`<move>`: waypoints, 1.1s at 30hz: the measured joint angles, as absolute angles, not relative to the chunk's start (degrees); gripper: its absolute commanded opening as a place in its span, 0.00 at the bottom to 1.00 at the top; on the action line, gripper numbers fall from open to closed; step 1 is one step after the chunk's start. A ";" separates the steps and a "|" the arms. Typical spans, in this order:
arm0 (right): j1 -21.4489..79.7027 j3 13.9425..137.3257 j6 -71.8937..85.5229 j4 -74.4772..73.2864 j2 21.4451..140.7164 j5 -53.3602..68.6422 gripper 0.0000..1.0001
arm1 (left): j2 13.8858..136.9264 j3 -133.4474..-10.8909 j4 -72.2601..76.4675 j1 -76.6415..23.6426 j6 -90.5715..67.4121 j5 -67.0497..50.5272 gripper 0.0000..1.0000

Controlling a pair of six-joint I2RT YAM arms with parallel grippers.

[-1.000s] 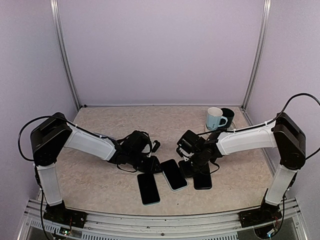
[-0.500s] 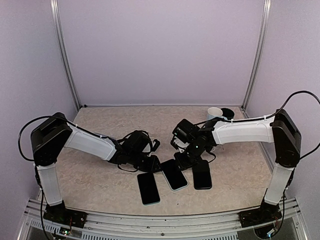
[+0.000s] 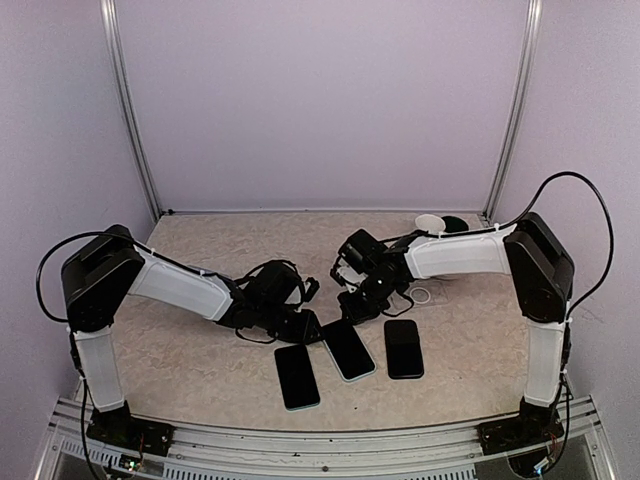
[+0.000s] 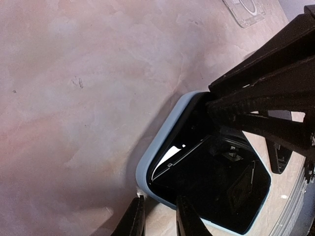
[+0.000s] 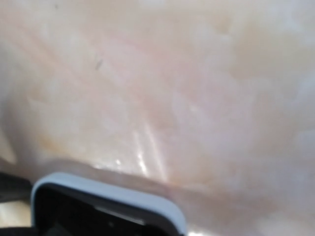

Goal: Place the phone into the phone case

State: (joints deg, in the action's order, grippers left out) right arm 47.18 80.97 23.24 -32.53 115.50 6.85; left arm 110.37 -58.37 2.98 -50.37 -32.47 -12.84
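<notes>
L claw is down low, its tips at one end of the blue case. Can't tell if it's squeezing or let go. The phone lies inside the case, right by those tips, but one corner looks not pushed in yet. R claw hangs just beside that same end, grip can't be told either. Prob. left to do: press the phone flat.

The pale blue, round-cornered phone case lies flat and slightly skewed near the middle of the table's near edge, with the glossy black rectangular phone lying face-up within its raised rim.
</notes>
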 measured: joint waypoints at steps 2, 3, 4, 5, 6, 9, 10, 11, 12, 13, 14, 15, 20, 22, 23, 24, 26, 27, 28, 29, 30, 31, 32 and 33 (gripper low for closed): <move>47.48 80.34 23.40 -31.46 115.31 6.68 0.05 | 110.41 -58.54 2.83 -50.37 -32.42 -12.75 0.23; 47.51 79.96 23.49 -31.07 115.15 6.48 0.03 | 110.52 -58.70 2.55 -50.35 -32.27 -12.71 0.23; 47.59 79.79 23.66 -30.81 115.11 6.17 0.03 | 110.67 -59.16 2.02 -50.33 -32.03 -12.73 0.23; 47.79 79.57 23.83 -30.50 115.04 5.69 0.02 | 110.93 -59.66 1.45 -50.33 -31.77 -12.64 0.23; 48.01 79.26 24.10 -30.11 115.00 5.08 0.01 | 111.24 -60.27 0.95 -50.33 -31.44 -12.64 0.23; 48.73 77.21 25.15 -28.71 114.67 3.33 0.01 | 111.50 -61.08 -0.36 -50.26 -30.55 -12.64 0.23; 48.93 76.31 25.50 -27.86 114.39 2.79 0.01 | 111.57 -61.34 -0.82 -50.26 -30.22 -12.60 0.23; 49.12 75.61 25.85 -27.07 114.15 2.33 0.01 | 111.66 -61.63 -1.34 -50.26 -29.82 -12.58 0.23; 49.30 74.91 26.17 -26.22 113.91 1.83 0.01 | 111.79 -62.04 -2.00 -50.26 -29.41 -12.51 0.23; 49.50 74.19 26.50 -25.34 113.67 1.30 0.00 | 111.96 -62.52 -2.68 -50.26 -29.02 -12.43 0.23; 49.67 73.58 26.65 -24.56 113.49 0.86 0.00 | 112.16 -63.07 -3.42 -50.26 -28.56 -12.29 0.23; 49.78 73.12 26.70 -23.92 113.51 0.49 0.00 | 112.40 -63.70 -4.19 -50.26 -28.05 -12.08 0.22; 50.09 75.20 26.33 -25.54 114.61 -0.78 0.01 | 113.89 -66.00 -5.61 -49.89 -26.74 -11.66 0.19; 50.35 77.03 26.15 -27.51 114.48 -1.50 0.02 | 113.95 -66.04 -5.13 -49.63 -26.74 -11.75 0.21; 50.54 77.69 26.13 -28.56 114.52 -1.96 0.06 | 113.84 -66.04 -5.02 -49.60 -26.76 -11.70 0.21; 50.76 78.24 26.15 -29.71 114.54 -2.39 0.10 | 113.65 -65.98 -5.15 -49.60 -26.76 -11.49 0.21; 51.29 79.40 26.17 -32.60 114.54 -2.85 0.18 | 112.79 -65.91 -6.59 -49.56 -26.76 -10.79 0.24; 51.62 79.81 26.15 -34.30 114.48 -2.94 0.22 | 112.27 -65.91 -7.44 -49.52 -26.76 -10.24 0.26; 51.90 80.12 26.28 -35.66 114.32 -3.07 0.27 | 111.63 -65.93 -8.29 -49.52 -26.74 -9.69 0.27; 52.12 80.27 26.46 -36.80 114.08 -3.20 0.35 | 110.87 -65.95 -9.02 -49.52 -26.70 -8.99 0.29; 52.16 80.36 26.44 -37.78 113.62 -3.36 0.44 | 109.71 -66.06 -9.93 -49.45 -26.61 -8.12 0.30; 52.38 80.53 26.61 -38.70 112.81 -3.51 0.58 | 108.55 -66.39 -10.63 -49.39 -26.48 -7.42 0.33; 52.49 80.75 27.16 -39.38 111.90 -3.73 0.73 | 106.94 -67.07 -11.57 -49.28 -26.35 -6.33 0.35; 52.82 80.90 27.92 -39.77 110.91 -4.16 0.92 | 105.03 -67.75 -11.99 -49.15 -26.15 -5.26 0.37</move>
State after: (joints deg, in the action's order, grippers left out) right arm 52.82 80.90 27.92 -39.77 110.91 -4.16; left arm 105.03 -67.75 -11.99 -49.15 -26.15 -5.26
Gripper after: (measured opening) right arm 0.484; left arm 0.320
